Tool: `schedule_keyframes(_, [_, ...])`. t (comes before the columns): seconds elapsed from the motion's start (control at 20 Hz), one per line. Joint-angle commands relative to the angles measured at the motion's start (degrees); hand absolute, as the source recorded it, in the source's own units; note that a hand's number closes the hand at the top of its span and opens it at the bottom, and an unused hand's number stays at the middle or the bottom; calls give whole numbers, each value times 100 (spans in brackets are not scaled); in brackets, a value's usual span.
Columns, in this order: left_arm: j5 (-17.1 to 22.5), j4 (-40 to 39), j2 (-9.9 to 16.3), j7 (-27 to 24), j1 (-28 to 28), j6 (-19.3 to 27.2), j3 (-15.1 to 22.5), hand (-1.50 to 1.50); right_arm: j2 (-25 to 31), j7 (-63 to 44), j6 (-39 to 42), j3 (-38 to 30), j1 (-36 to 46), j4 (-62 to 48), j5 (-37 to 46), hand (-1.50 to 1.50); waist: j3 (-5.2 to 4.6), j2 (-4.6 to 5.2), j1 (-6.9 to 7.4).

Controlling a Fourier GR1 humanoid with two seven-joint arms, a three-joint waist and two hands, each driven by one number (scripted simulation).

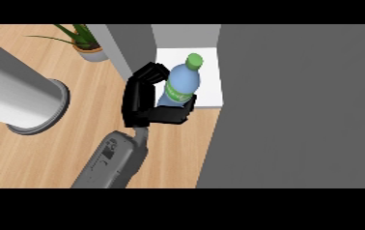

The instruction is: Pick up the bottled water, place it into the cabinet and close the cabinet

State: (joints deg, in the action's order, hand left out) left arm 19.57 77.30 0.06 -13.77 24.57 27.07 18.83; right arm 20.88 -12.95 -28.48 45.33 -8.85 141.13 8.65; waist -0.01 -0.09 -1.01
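Black hand curled round bottled water

We see a light wooden counter running across the left and lower part of the view. At its far left corner stands a potted plant, with thin green leaves rising from a pale grey pot. Nearer to us, at the left edge, we find a large silver-grey cylinder on a round grey base, well apart from the plant.
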Motion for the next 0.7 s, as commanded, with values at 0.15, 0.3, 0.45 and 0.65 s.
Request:
schedule_keyframes(0.15, [84, -1247, -5, -91, 1144, 317, -283, 150, 45, -118, 2, 248, -211, 498, 429, -150, -1, 10, -20])
schedule_keyframes(0.3, [-92, -1669, -5, -16, 1486, 346, -456, 150, 230, 41, 12, 229, -416, 677, 344, -150, 0, 6, -33])
schedule_keyframes(0.45, [-179, -2125, 126, 146, 2024, 174, -632, 150, 215, -214, 66, 0, -173, 678, 228, -150, -1, 9, -2])
schedule_keyframes(0.65, [-276, -2918, 13, -11, 2392, 324, -679, 150, 273, -196, 34, 148, -283, 791, 308, -150, -2, 12, -37])
